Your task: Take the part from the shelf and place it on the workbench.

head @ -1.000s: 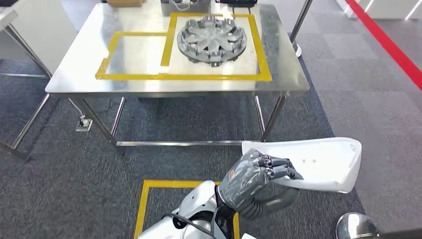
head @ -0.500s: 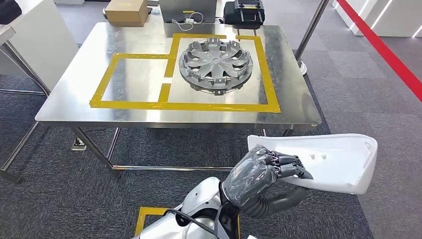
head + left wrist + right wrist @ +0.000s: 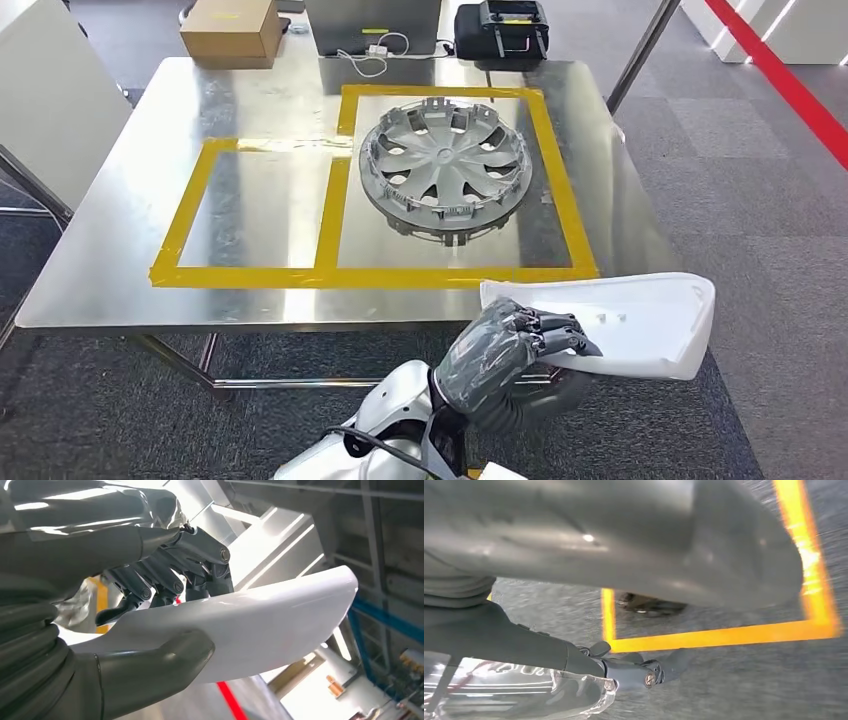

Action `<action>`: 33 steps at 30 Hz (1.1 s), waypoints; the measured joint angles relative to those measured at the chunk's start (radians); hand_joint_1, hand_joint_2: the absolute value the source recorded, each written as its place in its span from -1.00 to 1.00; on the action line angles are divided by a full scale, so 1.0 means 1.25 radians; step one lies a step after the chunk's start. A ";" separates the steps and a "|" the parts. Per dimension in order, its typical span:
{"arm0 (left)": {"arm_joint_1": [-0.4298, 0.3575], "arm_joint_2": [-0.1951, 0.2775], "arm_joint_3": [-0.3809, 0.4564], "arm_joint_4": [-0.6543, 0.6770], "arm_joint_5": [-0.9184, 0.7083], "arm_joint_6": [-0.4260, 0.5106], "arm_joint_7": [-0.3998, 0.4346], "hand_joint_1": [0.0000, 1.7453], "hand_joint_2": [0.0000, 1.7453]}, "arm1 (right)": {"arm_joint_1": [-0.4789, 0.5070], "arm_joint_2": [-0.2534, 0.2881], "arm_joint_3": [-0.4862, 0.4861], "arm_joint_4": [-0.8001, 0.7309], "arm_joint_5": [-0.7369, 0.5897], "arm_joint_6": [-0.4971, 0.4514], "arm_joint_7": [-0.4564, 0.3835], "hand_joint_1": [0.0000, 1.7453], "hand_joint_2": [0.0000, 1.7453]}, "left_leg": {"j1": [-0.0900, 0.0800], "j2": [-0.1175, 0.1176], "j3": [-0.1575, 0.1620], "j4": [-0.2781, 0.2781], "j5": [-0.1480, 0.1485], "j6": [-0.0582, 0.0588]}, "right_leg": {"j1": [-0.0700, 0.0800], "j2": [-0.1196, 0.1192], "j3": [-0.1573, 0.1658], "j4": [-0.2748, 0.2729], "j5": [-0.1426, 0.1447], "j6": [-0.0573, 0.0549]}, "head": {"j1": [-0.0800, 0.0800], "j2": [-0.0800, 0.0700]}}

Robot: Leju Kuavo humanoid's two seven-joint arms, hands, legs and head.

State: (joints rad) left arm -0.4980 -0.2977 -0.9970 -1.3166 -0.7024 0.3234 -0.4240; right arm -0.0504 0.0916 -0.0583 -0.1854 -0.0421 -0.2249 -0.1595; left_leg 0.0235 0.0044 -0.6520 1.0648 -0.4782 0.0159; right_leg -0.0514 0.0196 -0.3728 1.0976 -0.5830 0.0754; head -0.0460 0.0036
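Holding one white part (image 3: 640,322), the left hand (image 3: 505,345) clamps its near edge, dark fingers (image 3: 200,575) on top, thumb beneath. One desk (image 3: 110,230) lies ahead of the hand, carrying one hubcap (image 3: 444,165). Right hand (image 3: 634,672): closure unclear.

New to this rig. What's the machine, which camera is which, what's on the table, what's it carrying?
It is a two-legged humanoid robot with two arms ending in hands. The wide picture looks down from its head; the other two come from cameras at its wrists. The steel workbench has yellow tape outlines, and a grey wheel cover lies in the larger one. A cardboard box sits at the far edge. The left hand grips a white moulded part, thumb under, fingers on top. The right hand hangs over the carpet, apparently holding nothing.
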 joint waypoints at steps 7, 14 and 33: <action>0.003 0.001 0.005 0.005 -0.018 0.023 -0.003 1.00 1.00 | 0.010 0.002 0.003 0.001 0.011 0.003 0.004 -1.00 -1.00 | -0.005 -0.017 0.205 -0.097 -0.085 0.012 | 0.013 -0.007 -0.270 0.110 -0.106 -0.012 | 0.011 0.000; 0.010 0.007 0.011 0.009 -0.045 0.078 -0.004 1.00 1.00 | 0.009 0.003 0.014 0.008 0.026 0.004 0.009 -1.00 -1.00 | -0.005 -0.031 0.280 -0.074 -0.151 -0.018 | 0.033 -0.004 -0.307 -0.042 0.205 -0.050 | 0.012 0.000; 0.031 0.017 0.050 0.006 -0.039 0.118 0.009 1.00 1.00 | -0.004 0.013 0.036 0.007 0.053 0.008 0.018 -1.00 -1.00 | -0.024 -0.016 0.060 -0.043 -0.014 -0.006 | 0.033 0.007 -0.182 -0.061 0.095 -0.057 | 0.017 0.000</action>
State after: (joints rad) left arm -0.4591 -0.2761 -0.9351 -1.3087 -0.7508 0.4705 -0.4129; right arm -0.0555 0.1080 -0.0138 -0.1770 0.0248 -0.2152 -0.1366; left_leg -0.0060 -0.0161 -0.5767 1.0114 -0.4955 0.0087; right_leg -0.0098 0.0289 -0.6003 1.0212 -0.4644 0.0038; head -0.0248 0.0042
